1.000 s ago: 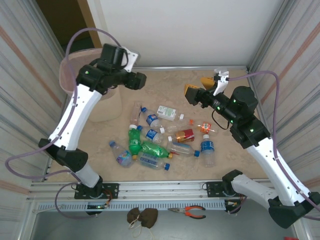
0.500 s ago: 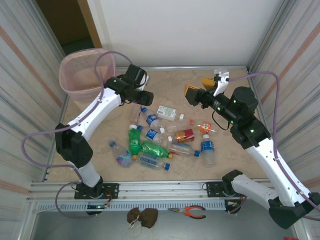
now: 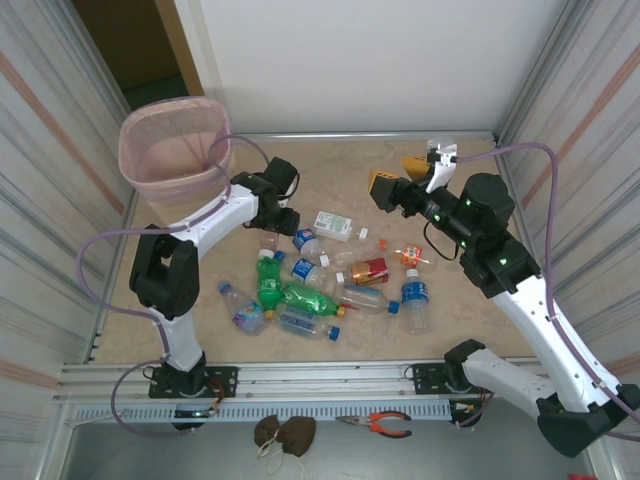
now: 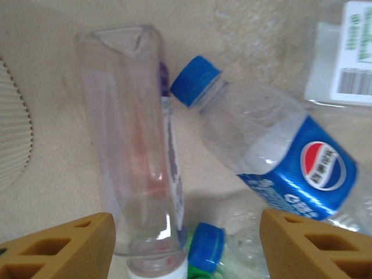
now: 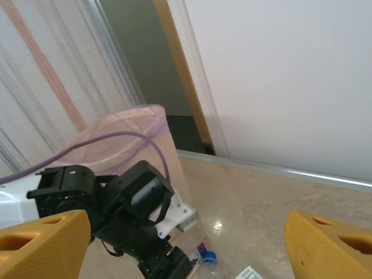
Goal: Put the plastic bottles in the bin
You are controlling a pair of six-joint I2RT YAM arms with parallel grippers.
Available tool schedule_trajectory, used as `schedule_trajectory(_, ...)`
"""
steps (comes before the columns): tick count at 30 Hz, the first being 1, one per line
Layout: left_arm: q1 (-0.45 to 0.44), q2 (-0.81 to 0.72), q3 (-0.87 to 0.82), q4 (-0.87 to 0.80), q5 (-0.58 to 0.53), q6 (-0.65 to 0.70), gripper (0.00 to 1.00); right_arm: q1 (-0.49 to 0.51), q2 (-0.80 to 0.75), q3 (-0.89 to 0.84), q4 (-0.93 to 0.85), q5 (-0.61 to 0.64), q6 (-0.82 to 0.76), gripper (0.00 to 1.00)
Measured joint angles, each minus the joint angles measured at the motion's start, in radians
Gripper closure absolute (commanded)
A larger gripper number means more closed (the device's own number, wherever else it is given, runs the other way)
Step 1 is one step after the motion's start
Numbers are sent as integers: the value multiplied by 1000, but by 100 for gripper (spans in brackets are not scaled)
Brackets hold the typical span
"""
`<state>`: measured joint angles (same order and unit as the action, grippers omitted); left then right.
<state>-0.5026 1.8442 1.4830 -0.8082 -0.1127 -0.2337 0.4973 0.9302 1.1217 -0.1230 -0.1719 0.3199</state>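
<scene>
Left claw hanging open, straddling clear bottle at lower left of wrist frame. Blue-label bottle crowding right finger, risking double pinch or slip. Right claw gaping, empty. Bin sitting upper left.

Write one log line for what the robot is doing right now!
left end effector: open above clear plastic bottle lying flat | right end effector: open, empty, raised | pale pink tapered bin: far-left corner

L arm & R arm: white links, black joint housings, lilac cables looping off each. R has green LEDs. Fingers mustard-yellow plastic w/ triangular cut-outs. Black bases at 6 o'clock.
</scene>
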Motion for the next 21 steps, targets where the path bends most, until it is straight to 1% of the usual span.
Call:
schedule_trajectory(7, 50, 28, -2, 16, 7, 8, 37, 0, 14, 0, 0, 0, 0, 15)
schedule_trajectory(14, 65, 80, -2, 29, 26, 23, 40, -2, 14, 0, 0, 0, 0, 15)
schedule_trajectory(21, 71, 111, -2, 33, 35, 28, 49, -2, 14, -1, 0, 0, 0, 15)
